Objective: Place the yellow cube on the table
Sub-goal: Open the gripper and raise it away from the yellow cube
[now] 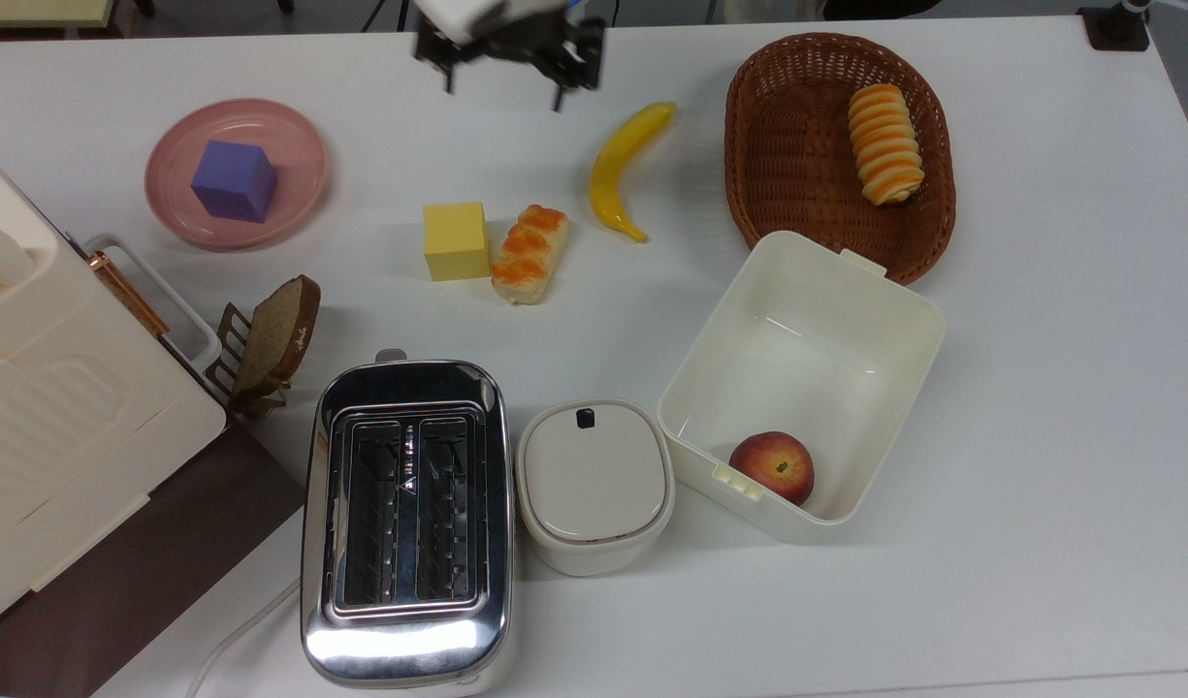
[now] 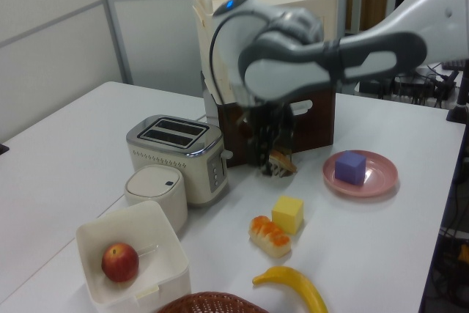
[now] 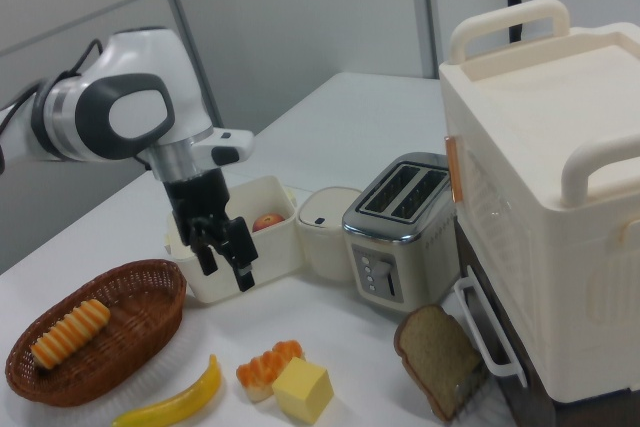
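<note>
Bread roll touching the yellow cube (top view's right side), other sides open table

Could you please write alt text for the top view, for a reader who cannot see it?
A yellow cube sits on a white table beside a glazed pastry, with the robot's open gripper raised clear of it near the far edge. Around them are a purple cube on a pink plate, a banana and a toaster.

A purple cube sat on a round pink plate, well apart from a yellow banana and a glazed pastry. A striped bread roll lay in a wicker basket, and a peach rested in an open cream box. A chrome toaster stood just beside a lidded cream pot, with a bread slice propped in a small rack.
</note>
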`<state>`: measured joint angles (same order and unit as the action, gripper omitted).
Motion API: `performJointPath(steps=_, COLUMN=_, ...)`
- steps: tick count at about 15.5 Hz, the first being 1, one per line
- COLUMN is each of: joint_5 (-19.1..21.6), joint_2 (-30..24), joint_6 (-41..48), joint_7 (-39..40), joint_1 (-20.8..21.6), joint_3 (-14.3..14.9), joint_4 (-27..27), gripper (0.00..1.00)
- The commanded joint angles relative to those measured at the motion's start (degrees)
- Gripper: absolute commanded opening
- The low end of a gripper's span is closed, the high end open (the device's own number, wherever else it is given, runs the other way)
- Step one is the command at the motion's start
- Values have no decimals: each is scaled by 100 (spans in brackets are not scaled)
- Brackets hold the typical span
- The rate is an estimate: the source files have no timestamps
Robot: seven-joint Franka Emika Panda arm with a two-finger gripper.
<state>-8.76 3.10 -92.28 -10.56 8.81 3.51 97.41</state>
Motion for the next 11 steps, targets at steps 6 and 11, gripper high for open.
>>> performJointPath(steps=6, joint_5=338, joint_2=-170, joint_6=272, joint_7=221, joint_1=-714, joint_3=-105, joint_4=-214, gripper=100)
performJointPath(steps=11, joint_5=463, joint_2=-170, joint_6=246, joint_7=300, joint_1=-723, joint_3=-105, joint_4=-249, gripper=100)
